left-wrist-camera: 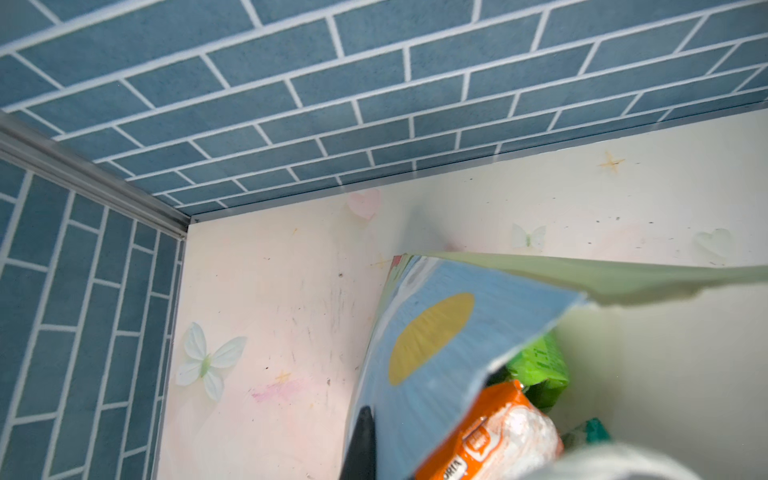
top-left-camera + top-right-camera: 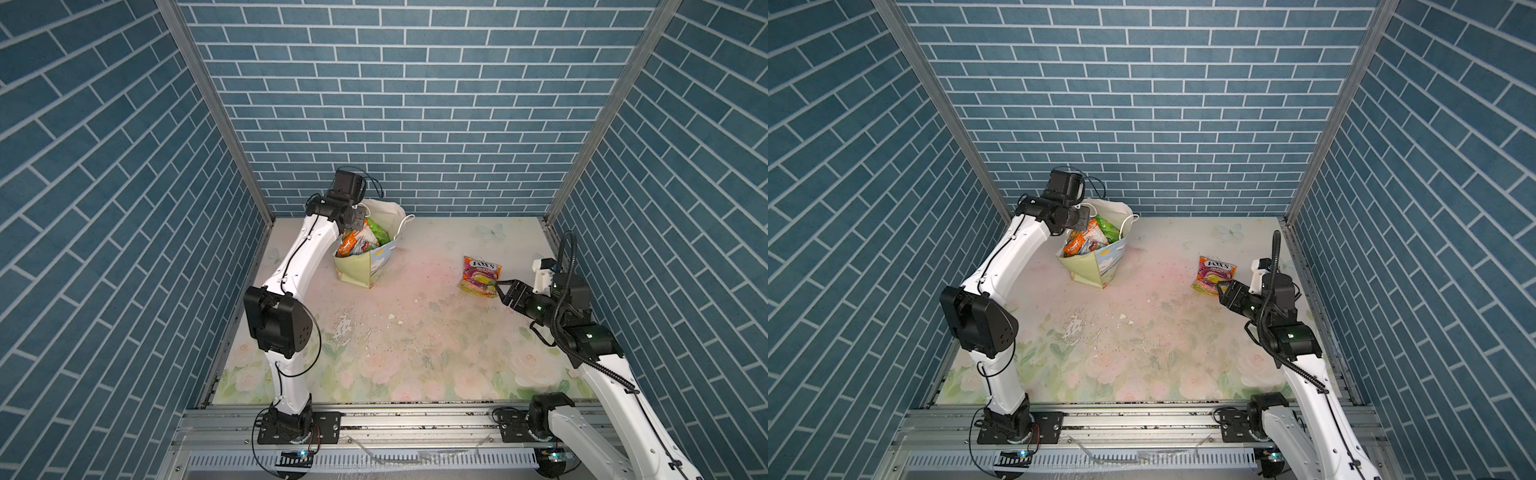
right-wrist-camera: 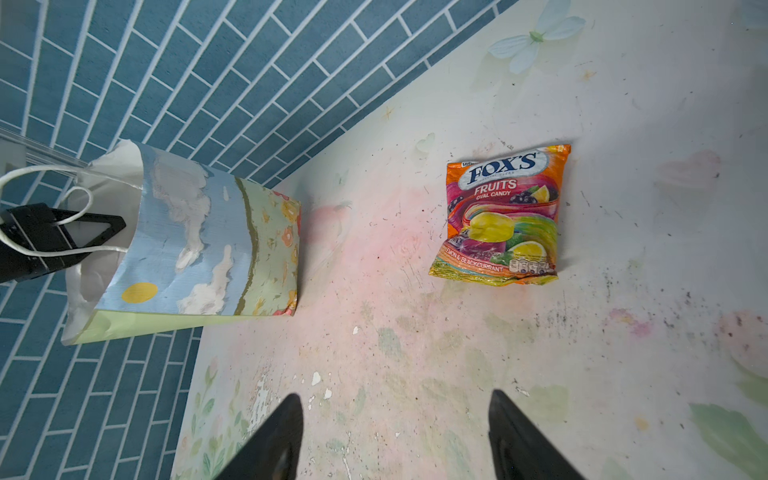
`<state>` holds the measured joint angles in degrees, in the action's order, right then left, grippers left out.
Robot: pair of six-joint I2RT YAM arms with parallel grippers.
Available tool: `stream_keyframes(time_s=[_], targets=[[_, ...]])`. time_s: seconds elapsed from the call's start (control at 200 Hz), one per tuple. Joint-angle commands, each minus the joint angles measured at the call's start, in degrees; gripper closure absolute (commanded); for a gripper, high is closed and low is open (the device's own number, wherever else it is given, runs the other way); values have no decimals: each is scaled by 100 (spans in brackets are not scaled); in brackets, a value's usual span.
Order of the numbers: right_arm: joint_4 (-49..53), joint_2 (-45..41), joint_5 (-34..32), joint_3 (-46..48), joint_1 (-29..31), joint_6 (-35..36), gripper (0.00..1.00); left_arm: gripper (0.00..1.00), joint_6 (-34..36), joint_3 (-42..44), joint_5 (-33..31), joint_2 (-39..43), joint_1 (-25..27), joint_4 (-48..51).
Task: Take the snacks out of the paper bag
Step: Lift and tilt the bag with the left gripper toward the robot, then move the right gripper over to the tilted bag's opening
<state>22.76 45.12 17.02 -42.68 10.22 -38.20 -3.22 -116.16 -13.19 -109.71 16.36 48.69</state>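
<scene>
Left side: my left gripper [image 2: 360,225] is up at the rim of the paper bag [image 2: 365,272]. The bag stands toward the back left of the table [image 2: 415,332], close to the back wall, mouth open upward. My fingers are pressed together on the bag's sky-and-sun wall near its top edge. In the left wrist view that wall [image 1: 436,332] runs down past one black finger [image 1: 361,440] on the outside; the inner finger is hidden. The right wrist view catches a black finger [image 3: 97,226] at the bag's mouth [image 3: 199,241], with a white cord handle [image 3: 41,249] looped across it. Inside the bag: an orange packet [image 2: 347,246] nearest my fingers, a green packet [image 2: 376,232] beyond it, and a scrap of a teal packet [image 1: 594,430]. More are jumbled beneath and I cannot count them. Right side: my right gripper [image 2: 500,291] has its fingers partly open and holds nothing, low over the right part of the table. One FOX'S packet [image 2: 481,276] lies flat there, print side up, well apart from the bag. In both top views one fingertip overlaps the packet's near corner [image 2: 1214,274]. In the right wrist view the packet [image 3: 503,220] lies ahead of both fingers [image 3: 282,436], with bare table between them.
</scene>
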Motion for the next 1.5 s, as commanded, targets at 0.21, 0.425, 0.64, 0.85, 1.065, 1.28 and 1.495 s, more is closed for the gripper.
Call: stream_keyframes(time_s=[0.21, 0.425, 0.64, 0.85, 1.065, 1.28, 1.495], targets=[[-219, 51, 197, 64, -6, -245, 26, 100, 586, -774, -599, 558, -698, 273], [21, -107, 66, 23, -6, -128, 25, 100, 1159, -1420, -852, 267, -740, 167], [222, -87, 65, -90, -7, -65, 25, 100, 1208, -1344, -510, -147, -514, 282], [-89, -3, 279, -15, -11, -294, 25, 100, 1080, -506, -701, -144, -110, 179], [-827, 279, 467, 55, 317, -716, 27, 100, 850, 139, -651, -5, 425, 88], [-1221, 911, -80, -307, 1444, -679, 28, 100, 409, 242, -308, 31, 641, 303], [-1629, 1601, -275, -597, 2152, -683, 29, 100, 159, 858, 309, 386, 641, 254]])
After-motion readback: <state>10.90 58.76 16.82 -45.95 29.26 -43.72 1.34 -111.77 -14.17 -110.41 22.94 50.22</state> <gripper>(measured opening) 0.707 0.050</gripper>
